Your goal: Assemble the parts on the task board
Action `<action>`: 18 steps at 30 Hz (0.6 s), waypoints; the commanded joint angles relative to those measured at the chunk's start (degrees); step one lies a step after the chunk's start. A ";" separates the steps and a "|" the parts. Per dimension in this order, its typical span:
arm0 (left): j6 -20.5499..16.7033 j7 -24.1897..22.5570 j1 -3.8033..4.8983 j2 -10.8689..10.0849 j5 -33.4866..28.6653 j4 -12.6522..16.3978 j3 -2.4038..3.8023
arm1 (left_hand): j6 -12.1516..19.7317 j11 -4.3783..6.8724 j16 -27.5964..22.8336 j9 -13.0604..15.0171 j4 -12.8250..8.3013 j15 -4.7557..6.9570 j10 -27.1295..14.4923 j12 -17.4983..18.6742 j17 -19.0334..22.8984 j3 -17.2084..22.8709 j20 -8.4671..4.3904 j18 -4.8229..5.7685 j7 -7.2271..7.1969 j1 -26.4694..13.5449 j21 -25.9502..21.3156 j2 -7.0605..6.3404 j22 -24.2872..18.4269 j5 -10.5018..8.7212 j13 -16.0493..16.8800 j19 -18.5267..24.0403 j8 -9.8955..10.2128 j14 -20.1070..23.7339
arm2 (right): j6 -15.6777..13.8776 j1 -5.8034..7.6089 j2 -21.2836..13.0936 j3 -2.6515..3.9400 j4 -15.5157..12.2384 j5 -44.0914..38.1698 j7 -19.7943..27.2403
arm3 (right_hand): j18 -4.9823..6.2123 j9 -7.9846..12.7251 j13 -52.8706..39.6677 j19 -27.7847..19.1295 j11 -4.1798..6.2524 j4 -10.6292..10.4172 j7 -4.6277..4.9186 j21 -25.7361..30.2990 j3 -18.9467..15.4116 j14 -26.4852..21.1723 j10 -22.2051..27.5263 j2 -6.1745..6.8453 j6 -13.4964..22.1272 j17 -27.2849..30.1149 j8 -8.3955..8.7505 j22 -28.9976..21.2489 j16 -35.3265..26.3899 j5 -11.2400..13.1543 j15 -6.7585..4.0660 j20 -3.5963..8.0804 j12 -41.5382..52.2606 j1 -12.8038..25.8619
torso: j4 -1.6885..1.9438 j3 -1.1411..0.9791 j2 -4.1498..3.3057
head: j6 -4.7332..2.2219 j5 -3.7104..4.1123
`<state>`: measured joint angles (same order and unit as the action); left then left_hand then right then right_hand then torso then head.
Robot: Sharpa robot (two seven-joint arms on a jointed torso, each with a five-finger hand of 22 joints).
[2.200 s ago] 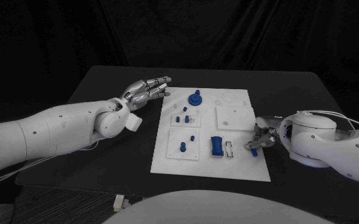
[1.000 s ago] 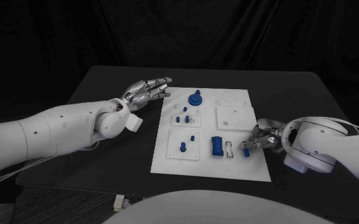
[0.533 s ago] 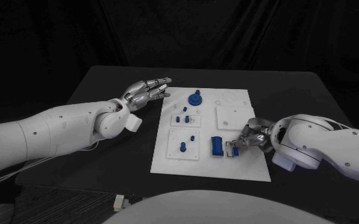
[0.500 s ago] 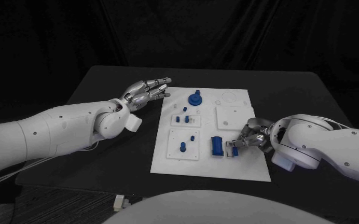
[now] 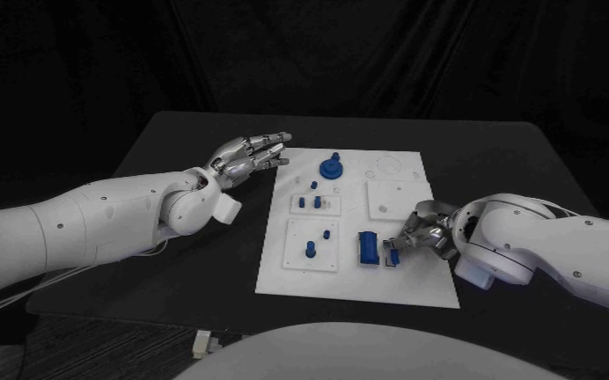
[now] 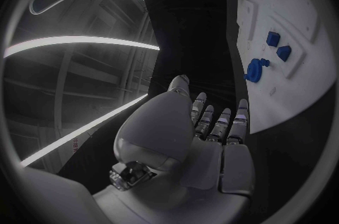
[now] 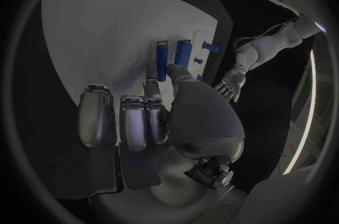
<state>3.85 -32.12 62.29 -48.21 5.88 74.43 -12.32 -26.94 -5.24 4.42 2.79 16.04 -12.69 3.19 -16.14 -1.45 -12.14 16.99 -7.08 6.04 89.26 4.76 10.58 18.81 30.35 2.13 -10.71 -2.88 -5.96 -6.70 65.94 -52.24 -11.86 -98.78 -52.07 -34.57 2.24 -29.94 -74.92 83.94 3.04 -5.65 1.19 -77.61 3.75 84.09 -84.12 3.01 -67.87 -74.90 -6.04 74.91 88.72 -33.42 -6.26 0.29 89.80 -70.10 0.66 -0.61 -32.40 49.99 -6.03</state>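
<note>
The white task board (image 5: 419,288) lies in the middle of the black table. My right hand (image 5: 422,237) is low over its right front part and pinches a slim blue part (image 5: 395,255) right beside an upright blue block (image 5: 367,248). In the right wrist view the slim part (image 7: 161,60) stands between thumb and finger, parallel to the block (image 7: 183,53). My left hand (image 5: 250,153) hovers at the board's far left corner, fingers stretched out and apart, holding nothing. A round blue knob (image 5: 331,168) and small blue pegs (image 5: 312,200) stand in the board's left half.
Two more blue pegs (image 5: 310,248) stand in the near left panel. A square white panel (image 5: 397,197) lies just beyond my right hand. A small pale object (image 5: 201,342) sits at the table's front edge. Bare black table surrounds the board on both sides.
My right hand has moved left from the board's right edge onto the board, carrying the slim blue part close to the blue block. The left arm has stayed still.
</note>
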 commanded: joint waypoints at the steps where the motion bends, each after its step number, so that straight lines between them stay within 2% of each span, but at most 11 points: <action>1: 0.69 -0.58 -0.10 0.10 -0.33 0.06 0.06 | 0.18 -0.38 0.21 0.06 0.01 -0.27 0.22 -0.36 -0.06 0.42 -0.13 0.70 0.28 0.52 0.28 -0.09 -0.05 0.28 0.09 -0.36 -0.22 -0.10 | -0.43 -0.31 0.14 0.00 0.35 0.36 0.05 | 0.75 -0.02 -15.08 1.03 0.18 2.90 -0.19 0.40 3.74 5.28 -5.88 -0.01 -0.38 -11.95 -0.30 11.08 -0.13 2.49 -0.16 -0.35 0.20 1.69 | -0.01 0.00 0.00 | 0.01 0.02; 7: 0.71 -0.53 -0.12 0.14 -0.33 0.04 0.06 | 0.18 -0.38 0.21 0.06 0.01 -0.27 0.22 -0.36 -0.06 0.42 -0.13 0.70 0.28 0.52 0.28 -0.09 -0.05 0.28 0.09 -0.36 -0.22 -0.10 | 0.25 -0.52 0.29 0.00 0.76 -0.10 -0.17 | 0.78 0.02 -15.08 0.99 0.18 2.66 -0.17 0.55 3.87 5.28 -5.88 0.09 -0.35 -11.93 -0.34 11.04 -0.14 3.53 -0.16 -0.35 0.20 2.45 | -0.02 -0.01 0.00 | 0.01 0.04; 9: 0.72 -0.52 -0.13 0.16 -0.33 0.03 0.06 | 0.18 -0.38 0.21 0.06 0.01 -0.27 0.22 -0.36 -0.06 0.42 -0.13 0.70 0.28 0.52 0.28 -0.09 -0.05 0.28 0.09 -0.36 -0.22 -0.10 | 0.71 -0.56 0.31 0.00 0.84 -0.51 -0.33 | 0.77 0.08 -15.08 1.02 0.15 2.12 -0.14 0.54 3.78 5.27 -5.88 0.28 -0.34 -11.88 -0.40 11.06 -0.15 6.91 -0.13 -0.37 0.20 3.66 | -0.01 -0.01 -0.01 | 0.01 0.06; 10: 0.73 -0.51 -0.13 0.17 -0.33 0.03 0.06 | 0.18 -0.38 0.21 0.06 0.01 -0.27 0.22 -0.36 -0.06 0.42 -0.13 0.70 0.28 0.52 0.28 -0.09 -0.05 0.28 0.09 -0.36 -0.22 -0.10 | 0.91 -0.57 0.31 0.00 0.86 -0.71 -0.39 | 0.78 0.10 -15.08 1.02 0.15 2.09 -0.14 0.57 3.79 5.28 -5.88 0.33 -0.33 -11.93 -0.41 11.05 -0.13 7.39 -0.13 -0.37 0.20 3.77 | -0.01 -0.01 -0.02 | 0.01 0.02; 16: 0.77 -0.47 -0.16 0.17 -0.33 0.02 0.06 | 0.18 -0.43 0.22 0.06 -0.02 -0.30 0.27 -0.39 -0.06 0.46 -0.14 0.79 0.32 0.59 0.28 -0.10 -0.08 0.32 0.08 -0.41 -0.22 -0.11 | 1.89 -0.62 0.35 0.00 0.87 -1.57 -0.66 | 0.76 0.23 -15.08 1.08 -0.09 0.07 0.13 0.60 2.48 5.30 -5.88 1.08 -0.33 -12.04 -0.58 11.08 -0.07 16.81 0.06 -0.53 0.20 6.14 | -0.03 -0.01 -0.01 | 0.01 0.06; 18: 0.79 -0.45 -0.17 0.17 -0.33 0.02 0.06 | 0.18 -0.43 0.22 0.06 -0.02 -0.30 0.27 -0.39 -0.06 0.46 -0.14 0.79 0.32 0.59 0.28 -0.10 -0.08 0.32 0.08 -0.41 -0.22 -0.11 | 2.18 -0.63 0.35 0.00 0.85 -1.80 -0.72 | 0.78 0.24 -15.08 1.07 -0.13 -0.50 0.18 0.67 2.09 5.30 -5.88 1.28 -0.35 -12.05 -0.67 11.06 -0.06 18.76 0.10 -0.57 0.20 6.39 | -0.04 -0.01 -0.02 | 0.01 0.03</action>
<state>3.95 -32.01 62.20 -48.15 5.88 74.39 -12.32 -26.94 -5.43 4.42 2.79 16.04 -12.69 3.39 -16.14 -1.44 -12.14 16.99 -7.09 6.04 89.26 4.76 10.58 18.82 30.34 2.13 -10.71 -2.88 -5.96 -5.93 65.46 -51.88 -11.87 -97.92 -52.69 -34.50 2.25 -29.66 -74.91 84.14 3.06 -5.91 1.19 -77.16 5.81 84.09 -84.13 4.22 -67.88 -74.90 -6.43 74.91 88.72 -15.01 -6.29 0.09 89.80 -64.19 0.63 -0.62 -32.42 49.99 -5.96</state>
